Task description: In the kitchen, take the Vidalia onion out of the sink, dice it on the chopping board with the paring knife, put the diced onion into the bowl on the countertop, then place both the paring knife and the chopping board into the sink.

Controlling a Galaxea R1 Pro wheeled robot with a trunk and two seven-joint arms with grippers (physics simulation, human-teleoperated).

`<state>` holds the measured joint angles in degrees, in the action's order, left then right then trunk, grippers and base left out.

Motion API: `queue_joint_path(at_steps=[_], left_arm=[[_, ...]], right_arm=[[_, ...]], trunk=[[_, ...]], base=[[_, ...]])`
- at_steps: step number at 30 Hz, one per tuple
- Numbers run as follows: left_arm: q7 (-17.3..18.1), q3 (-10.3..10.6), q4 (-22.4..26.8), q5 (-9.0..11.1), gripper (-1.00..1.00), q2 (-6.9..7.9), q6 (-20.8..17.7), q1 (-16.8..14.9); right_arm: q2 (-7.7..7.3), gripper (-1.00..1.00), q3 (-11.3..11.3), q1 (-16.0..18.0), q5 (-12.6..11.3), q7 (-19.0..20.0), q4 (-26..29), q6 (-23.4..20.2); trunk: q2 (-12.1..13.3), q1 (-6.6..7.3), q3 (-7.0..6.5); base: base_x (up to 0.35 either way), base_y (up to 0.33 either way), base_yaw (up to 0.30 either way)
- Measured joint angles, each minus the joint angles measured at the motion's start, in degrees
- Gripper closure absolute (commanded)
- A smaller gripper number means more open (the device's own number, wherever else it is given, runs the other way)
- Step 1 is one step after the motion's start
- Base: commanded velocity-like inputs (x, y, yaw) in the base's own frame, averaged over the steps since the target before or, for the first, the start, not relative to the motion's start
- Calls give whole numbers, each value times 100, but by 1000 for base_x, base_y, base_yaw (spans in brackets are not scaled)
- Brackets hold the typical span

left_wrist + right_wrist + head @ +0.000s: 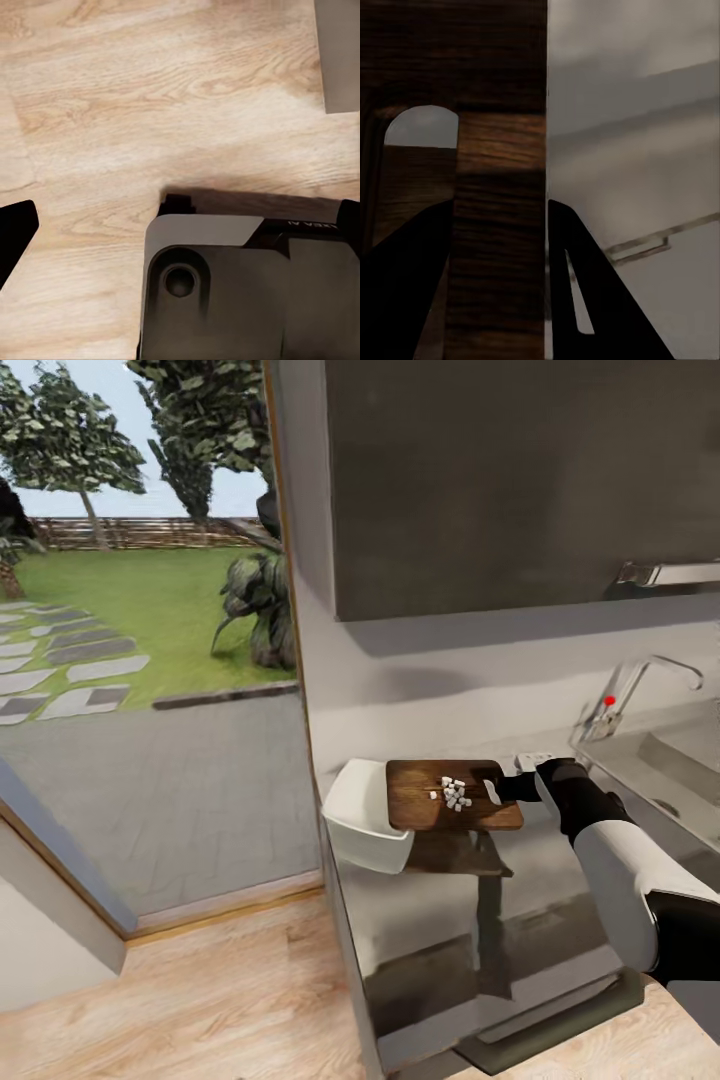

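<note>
Glossy grey countertop by the window: the right claw grips the chopping board aloft beside the bowl. Tilted carelessly, the diced onion could spill past it.

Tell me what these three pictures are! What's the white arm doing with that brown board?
It's a computer-game robot with two arms. The big picture comes from a camera on its head. Its right gripper holds the chopping board by the handle end, lifted above the countertop. Little white cubes of diced onion sit on the board, beside the white bowl. The sink is on the right. The other two pictures come from cameras by each gripper: the right one looks along its dark fingers squeezing the board; the left one looks down at the wooden floor.
</note>
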<state>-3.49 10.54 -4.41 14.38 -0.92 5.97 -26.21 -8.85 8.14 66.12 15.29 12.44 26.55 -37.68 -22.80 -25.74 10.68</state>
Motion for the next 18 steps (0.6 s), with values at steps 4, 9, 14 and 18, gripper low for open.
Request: queue_joint_path(at_steps=[4,9,14,18], left_arm=[[0,0,0,0,-100,0,-3,1],[0,3,0,0,-100,0,-1,2],[1,1,1,0,-100,0,1,3],[2,-1,2,0,-100,1,-1,3]], right_arm=[[1,100,0,0,1,0,0,3],[1,100,0,0,1,0,0,-1],[3,100,3,1,-13,-1,0,0],[3,100,3,2,2,1,-1,2]], trunk=[[0,0,0],[0,0,0],[0,-1,0],[0,-1,0]], base=[[97,308,-178],[85,293,-167],[63,209,-140],[8,24,-64]])
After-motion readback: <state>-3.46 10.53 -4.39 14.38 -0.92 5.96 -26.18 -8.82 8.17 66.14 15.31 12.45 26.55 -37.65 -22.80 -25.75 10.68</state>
